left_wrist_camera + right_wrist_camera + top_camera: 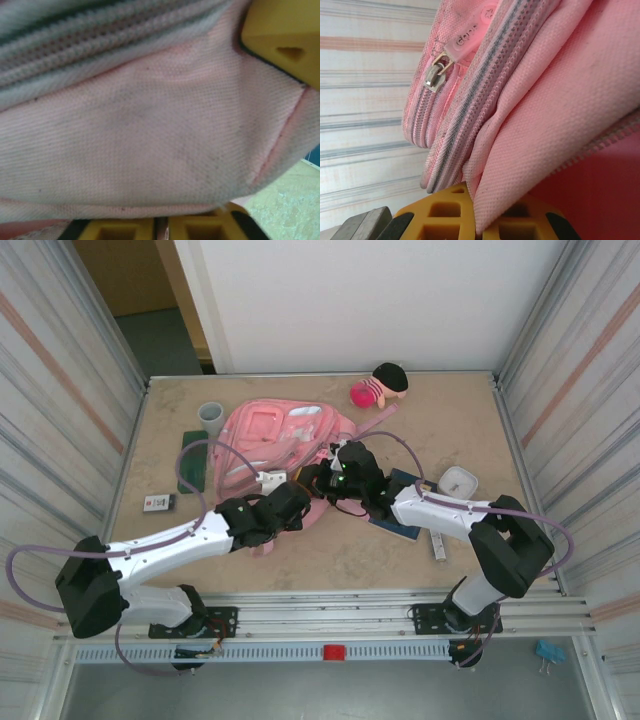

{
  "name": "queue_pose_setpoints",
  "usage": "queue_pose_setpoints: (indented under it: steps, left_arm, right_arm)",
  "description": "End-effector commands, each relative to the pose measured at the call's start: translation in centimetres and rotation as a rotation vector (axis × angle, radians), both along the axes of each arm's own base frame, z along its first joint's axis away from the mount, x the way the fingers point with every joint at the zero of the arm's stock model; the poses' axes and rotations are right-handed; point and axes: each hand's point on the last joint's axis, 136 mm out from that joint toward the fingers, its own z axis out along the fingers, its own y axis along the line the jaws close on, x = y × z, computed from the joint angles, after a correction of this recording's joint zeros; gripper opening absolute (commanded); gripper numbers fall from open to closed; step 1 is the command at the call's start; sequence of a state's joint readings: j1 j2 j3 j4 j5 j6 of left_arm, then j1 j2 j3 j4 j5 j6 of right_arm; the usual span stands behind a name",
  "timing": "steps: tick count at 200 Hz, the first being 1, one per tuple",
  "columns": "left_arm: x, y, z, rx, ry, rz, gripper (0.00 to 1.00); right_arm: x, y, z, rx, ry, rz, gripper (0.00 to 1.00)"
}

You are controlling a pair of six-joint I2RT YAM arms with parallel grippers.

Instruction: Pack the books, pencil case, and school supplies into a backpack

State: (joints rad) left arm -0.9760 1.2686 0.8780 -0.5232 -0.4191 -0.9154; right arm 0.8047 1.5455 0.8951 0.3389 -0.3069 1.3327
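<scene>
With left fingers (115,232) and right fingers (445,210) both pinched shut on the backpack (265,430) fabric, we judge opening is underway; next, spread its mouth.

pink backpack (270,430); dark green pencil case (193,462); dark blue book (398,527)

A tan table (330,560) is seen from above. A pink backpack (270,435) is laid at its middle, with a grey cup (210,415), dark green pencil case (192,462) and small white card (158,503) to its left. A pink plush doll (380,387) is set beyond it; a dark blue book (395,527), white box (458,480) and pale strip (438,545) are laid to the right.
</scene>
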Motion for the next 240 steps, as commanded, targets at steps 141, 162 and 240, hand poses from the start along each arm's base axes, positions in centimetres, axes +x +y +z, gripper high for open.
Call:
queue_pose_setpoints:
  steps: [141,162,240]
  left_arm:
    - [-0.3,1.1,6.5,-0.286,-0.246,-0.222,0.00]
    - [-0.1,-0.1,7.2,-0.290,-0.239,-0.269,0.00]
    - [-0.6,3.9,4.8,-0.177,-0.182,-0.193,0.00]
  right_arm:
    - [2.0,-2.6,4.4,0.231,-0.012,-0.083,0.62]
    - [1.6,-1.1,4.1,0.239,-0.008,-0.095,0.62]
    - [1.9,-5.2,2.4,0.066,-0.001,0.002,0.05]
